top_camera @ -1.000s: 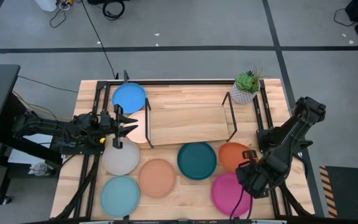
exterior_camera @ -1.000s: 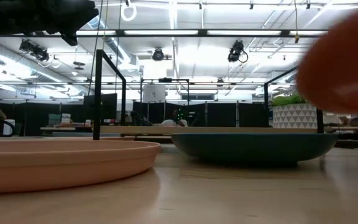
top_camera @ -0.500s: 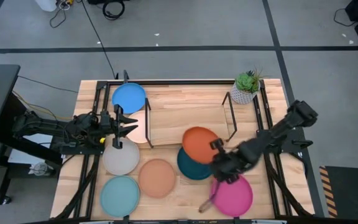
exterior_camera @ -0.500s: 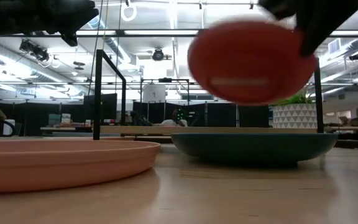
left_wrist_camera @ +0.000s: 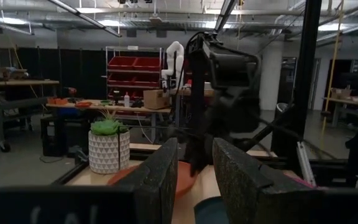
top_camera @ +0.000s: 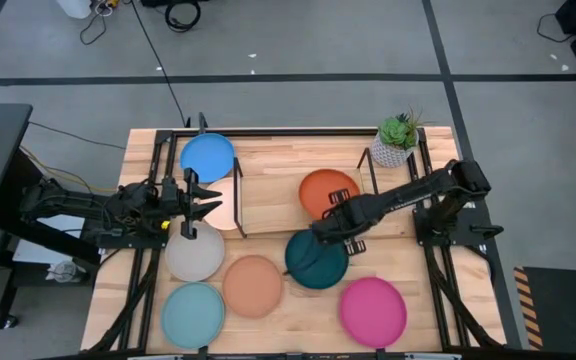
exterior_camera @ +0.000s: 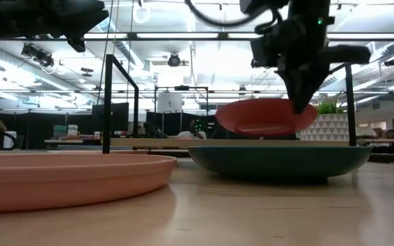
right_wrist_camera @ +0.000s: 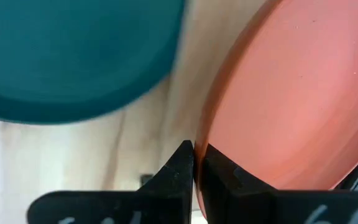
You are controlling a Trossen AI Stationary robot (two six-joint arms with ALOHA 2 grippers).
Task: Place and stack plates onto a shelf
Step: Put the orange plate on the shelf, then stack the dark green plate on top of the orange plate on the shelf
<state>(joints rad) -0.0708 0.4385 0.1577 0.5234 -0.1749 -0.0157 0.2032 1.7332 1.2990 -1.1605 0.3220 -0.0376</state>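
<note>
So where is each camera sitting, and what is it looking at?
High view: above, looking straight down; both arms, right gripper holding the orange plate over the shelf.
Low view: table height, looking across; right arm shows.
Left wrist view: on the left arm by the table's left edge; own fingers.
Right wrist view: own fingers pinching the plate's rim.
All four share the orange plate.

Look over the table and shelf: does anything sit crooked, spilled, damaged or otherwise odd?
Nothing looks spilled or broken. The one thing off level is the orange plate, held by its rim in the right hand over the shelf; in the low view it hangs tilted. The left hand waits beside the cream plate.
</note>
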